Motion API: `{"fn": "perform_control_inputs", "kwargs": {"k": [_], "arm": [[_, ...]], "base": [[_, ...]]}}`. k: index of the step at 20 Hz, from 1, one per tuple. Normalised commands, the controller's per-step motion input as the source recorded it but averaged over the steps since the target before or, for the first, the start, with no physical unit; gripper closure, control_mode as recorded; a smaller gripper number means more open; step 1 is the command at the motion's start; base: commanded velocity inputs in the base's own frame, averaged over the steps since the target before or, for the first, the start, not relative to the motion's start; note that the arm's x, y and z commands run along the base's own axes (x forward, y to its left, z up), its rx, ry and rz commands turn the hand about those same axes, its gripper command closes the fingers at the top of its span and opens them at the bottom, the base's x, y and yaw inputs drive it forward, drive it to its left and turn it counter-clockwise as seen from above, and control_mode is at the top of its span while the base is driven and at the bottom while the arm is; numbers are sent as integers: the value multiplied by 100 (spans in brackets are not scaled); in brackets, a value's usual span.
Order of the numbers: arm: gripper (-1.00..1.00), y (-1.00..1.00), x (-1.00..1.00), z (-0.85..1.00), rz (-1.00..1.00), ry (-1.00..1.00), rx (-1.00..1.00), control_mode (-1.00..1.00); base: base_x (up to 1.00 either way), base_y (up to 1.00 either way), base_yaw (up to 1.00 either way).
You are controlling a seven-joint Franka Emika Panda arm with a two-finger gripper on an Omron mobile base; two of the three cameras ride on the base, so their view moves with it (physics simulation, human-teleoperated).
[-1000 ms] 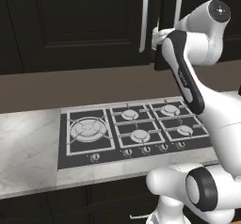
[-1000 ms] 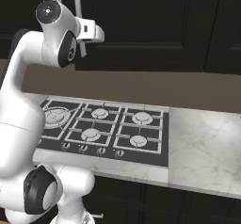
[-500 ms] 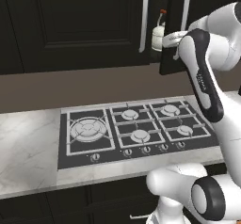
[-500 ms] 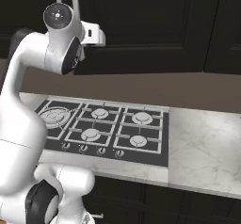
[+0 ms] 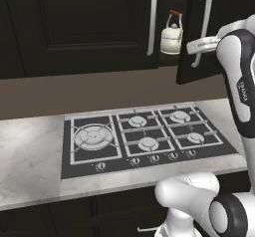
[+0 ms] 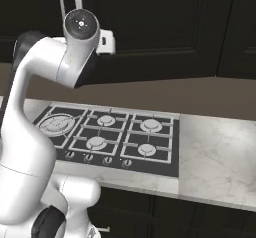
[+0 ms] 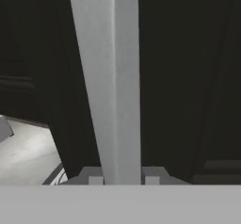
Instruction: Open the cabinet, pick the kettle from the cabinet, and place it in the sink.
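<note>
Your gripper [image 7: 122, 180] is clamped on the cabinet [image 5: 74, 27] door's handle [image 7: 110, 77], door ajar, kettle [image 5: 172, 34] showing inside.

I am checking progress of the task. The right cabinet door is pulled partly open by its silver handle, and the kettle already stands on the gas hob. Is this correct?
Not entirely. The kettle has not reached the gas hob; it sits inside the cabinet, seen through the gap in the left base view. The rest holds: the gripper grips the silver handle of the partly open right door.

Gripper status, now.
Gripper: closed on the silver handle of the cabinet's right door, which stands partly open.
</note>
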Motion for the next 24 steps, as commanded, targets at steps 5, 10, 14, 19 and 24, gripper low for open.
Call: {"fn": "perform_control_inputs", "kwargs": {"k": [5,10,14,19,24], "arm": [[100,-27,-52,4,13,0,3,-100],[100,-32,-52,4,9,0,1,-100],[100,-35,-51,6,3,0,1,-100],[100,-39,-49,6,0,0,2,-100],[100,-41,-46,5,0,0,2,-100]], "base": [[0,0,0],[0,0,0],[0,0,0],[0,0,0],[0,0,0]]}}
